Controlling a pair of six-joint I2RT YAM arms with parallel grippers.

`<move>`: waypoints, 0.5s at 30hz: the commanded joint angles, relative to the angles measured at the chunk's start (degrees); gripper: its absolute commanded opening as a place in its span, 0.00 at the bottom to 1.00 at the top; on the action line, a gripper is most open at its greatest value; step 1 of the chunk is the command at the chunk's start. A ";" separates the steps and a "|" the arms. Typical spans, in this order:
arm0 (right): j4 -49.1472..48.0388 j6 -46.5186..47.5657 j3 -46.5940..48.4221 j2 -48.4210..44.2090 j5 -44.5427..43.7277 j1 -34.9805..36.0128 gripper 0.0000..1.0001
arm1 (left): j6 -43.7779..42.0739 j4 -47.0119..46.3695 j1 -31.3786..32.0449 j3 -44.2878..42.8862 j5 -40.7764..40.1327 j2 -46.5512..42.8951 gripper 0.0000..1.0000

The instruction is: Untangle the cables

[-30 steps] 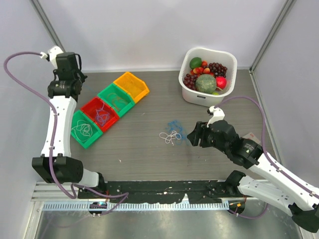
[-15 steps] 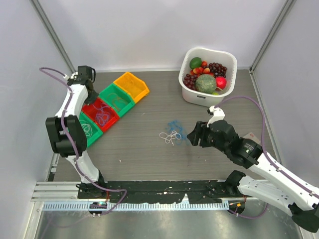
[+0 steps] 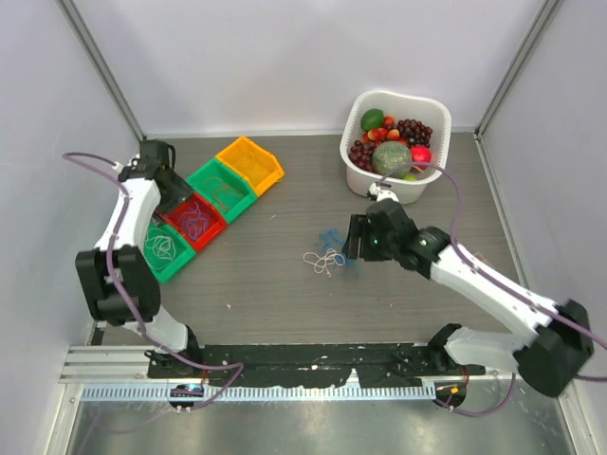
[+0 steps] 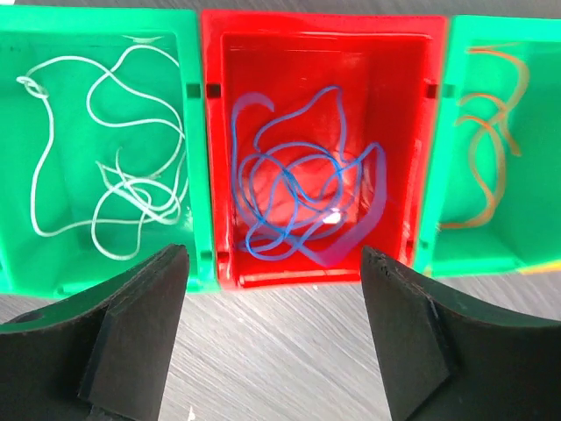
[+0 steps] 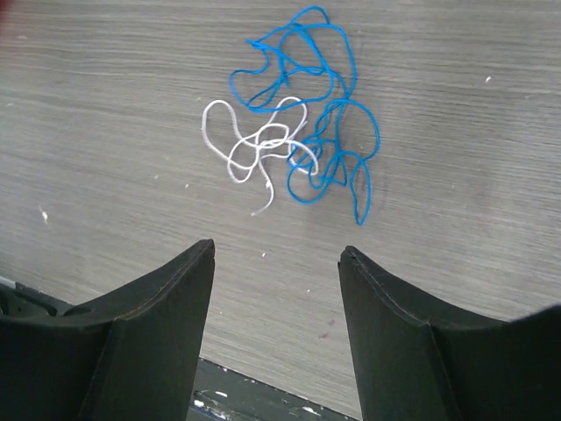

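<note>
Cables lie in two places. A thin blue looped cable [image 5: 302, 105] and a thin white looped cable [image 5: 254, 145] are interlaced in one small tangle near the middle of the grey wood-grain surface [image 5: 105, 105]. In your right wrist view the white loops sit left of the blue ones and cross them where the two meet. Your right jaws stand wide apart and hold nothing. They are above the surface, with the tangle just ahead of the gap between them. From the top view they hang just beside the tangle, on the side nearer the white plastic tub of fruit [image 3: 379, 187].

Your left jaws are also spread apart and empty, over the near edge of the red plastic bin [image 4: 219, 132]. A coiled blue cable [image 4: 289, 189] lies on that bin's floor, and part of it looks blurred. Touching the red bin on the left of that view is a green plastic bin [image 4: 96, 16] holding a loose white cable [image 4: 131, 189]. On the right is a second green plastic bin [image 4: 456, 254] holding a thin orange cable [image 4: 486, 149]. A yellow-orange plastic bin [image 3: 258, 156] ends the row. The row stands well apart from the tangle.
</note>
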State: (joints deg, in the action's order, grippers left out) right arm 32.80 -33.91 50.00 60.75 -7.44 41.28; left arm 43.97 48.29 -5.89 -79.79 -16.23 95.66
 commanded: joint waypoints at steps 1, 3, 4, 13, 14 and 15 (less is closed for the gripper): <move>-1.86 2.35 6.41 12.42 9.17 -7.17 0.64 | 0.60 -2.86 0.17 2.09 4.53 -10.74 0.83; -1.07 3.76 9.13 18.40 12.09 -9.28 0.64 | 0.16 -2.59 2.27 3.40 6.03 -13.46 0.87; 0.59 4.90 10.11 20.61 12.54 -9.63 0.64 | 0.16 -2.68 3.85 4.28 6.56 -15.13 0.87; -1.42 2.98 9.25 25.56 15.00 -9.90 0.64 | -3.10 -23.58 32.14 14.49 21.92 -17.89 0.75; -1.77 2.54 8.28 23.99 15.17 -9.90 0.64 | -2.92 -24.81 33.47 13.79 23.86 -15.09 0.76; -1.86 1.93 7.75 23.19 15.35 -9.81 0.64 | -2.75 -25.26 34.45 12.39 25.96 -12.02 0.78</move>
State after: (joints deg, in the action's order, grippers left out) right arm 32.71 -30.04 59.42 89.30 5.72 31.38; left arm 42.22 33.01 24.25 -66.04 -0.60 75.99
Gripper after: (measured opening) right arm 0.639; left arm 0.751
